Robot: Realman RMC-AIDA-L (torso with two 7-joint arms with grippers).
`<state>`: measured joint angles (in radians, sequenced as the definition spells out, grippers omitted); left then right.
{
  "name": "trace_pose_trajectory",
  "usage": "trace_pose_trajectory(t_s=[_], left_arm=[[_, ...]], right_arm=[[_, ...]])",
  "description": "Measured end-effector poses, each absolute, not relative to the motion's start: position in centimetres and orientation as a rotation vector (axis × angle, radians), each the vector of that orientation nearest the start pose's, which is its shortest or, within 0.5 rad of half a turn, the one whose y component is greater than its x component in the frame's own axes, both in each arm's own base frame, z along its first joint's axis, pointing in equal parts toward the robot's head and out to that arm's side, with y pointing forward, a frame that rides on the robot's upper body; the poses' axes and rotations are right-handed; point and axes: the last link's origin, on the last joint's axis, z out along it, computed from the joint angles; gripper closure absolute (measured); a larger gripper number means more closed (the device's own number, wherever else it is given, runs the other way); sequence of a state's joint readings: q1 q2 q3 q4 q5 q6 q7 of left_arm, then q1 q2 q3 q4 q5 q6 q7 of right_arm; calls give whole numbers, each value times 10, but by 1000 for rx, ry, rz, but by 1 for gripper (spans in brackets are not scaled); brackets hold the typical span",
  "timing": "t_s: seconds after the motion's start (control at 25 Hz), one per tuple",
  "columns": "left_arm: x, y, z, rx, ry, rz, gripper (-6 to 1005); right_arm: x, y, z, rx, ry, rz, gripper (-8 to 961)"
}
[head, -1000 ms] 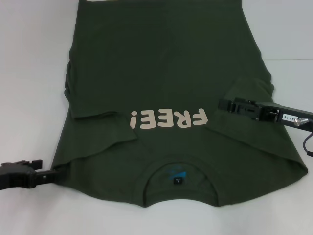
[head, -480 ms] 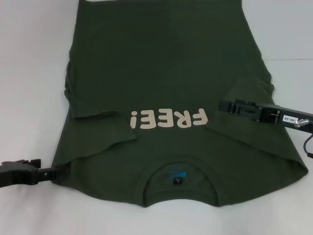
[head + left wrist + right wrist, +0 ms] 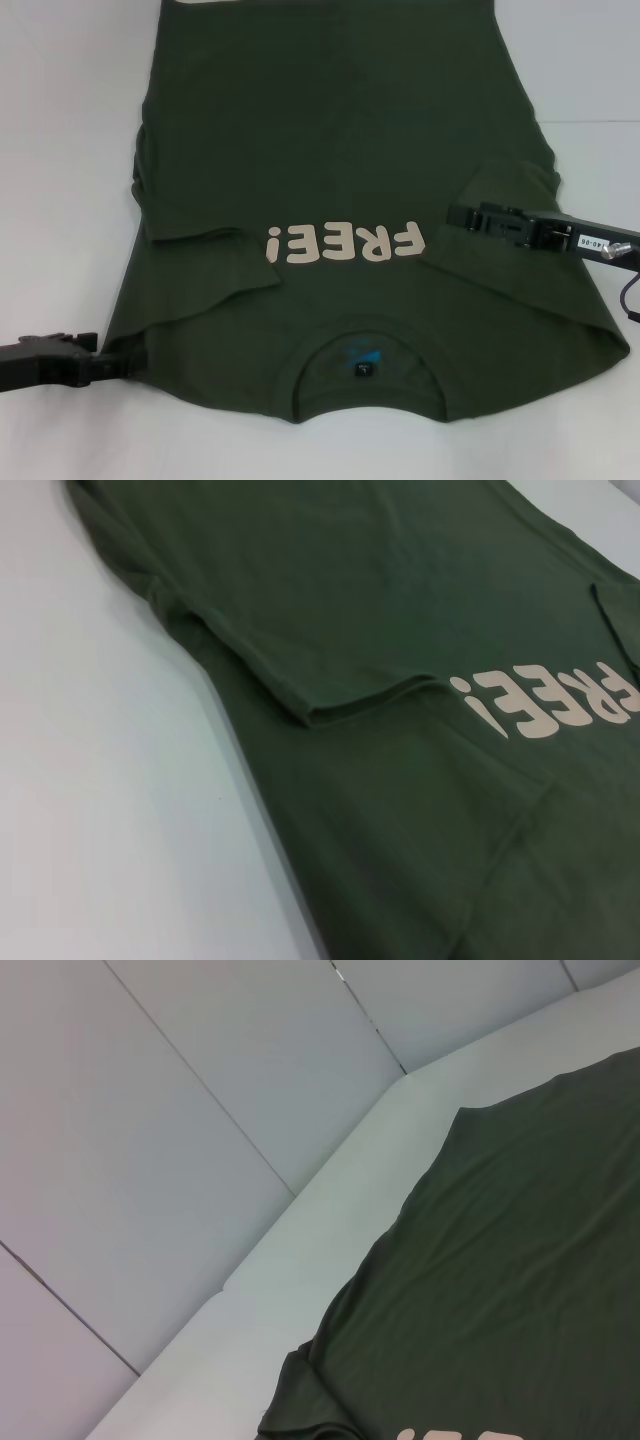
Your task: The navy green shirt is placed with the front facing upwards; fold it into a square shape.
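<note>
shirt: navy green shirt lies flat on the white table, front up, both sleeves folded inward, collar edge nearest me.
left gripper: at the shirt's near shoulder corner, touching the fabric edge; can't tell if my fingers are clamped.
right gripper: hovering well above the folded sleeve beside "FREE!"; finger state unclear.
step: my guess, grabbing a shoulder corner for the lengthwise fold.
next: needs confirmed pinch on both sides before lifting.
room: bare table outboard of both grippers.
</note>
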<state>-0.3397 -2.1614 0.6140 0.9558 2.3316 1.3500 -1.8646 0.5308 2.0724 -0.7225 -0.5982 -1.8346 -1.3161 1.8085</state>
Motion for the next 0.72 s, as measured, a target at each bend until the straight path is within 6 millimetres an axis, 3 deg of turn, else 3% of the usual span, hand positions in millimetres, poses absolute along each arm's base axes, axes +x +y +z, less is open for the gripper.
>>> trace_pose_trajectory(t_s=[0.72], left_arm=[[-331,299,7,-2408,-1244,-212,195]], right_arm=[[274,361,6,-2318,1270,870,51]])
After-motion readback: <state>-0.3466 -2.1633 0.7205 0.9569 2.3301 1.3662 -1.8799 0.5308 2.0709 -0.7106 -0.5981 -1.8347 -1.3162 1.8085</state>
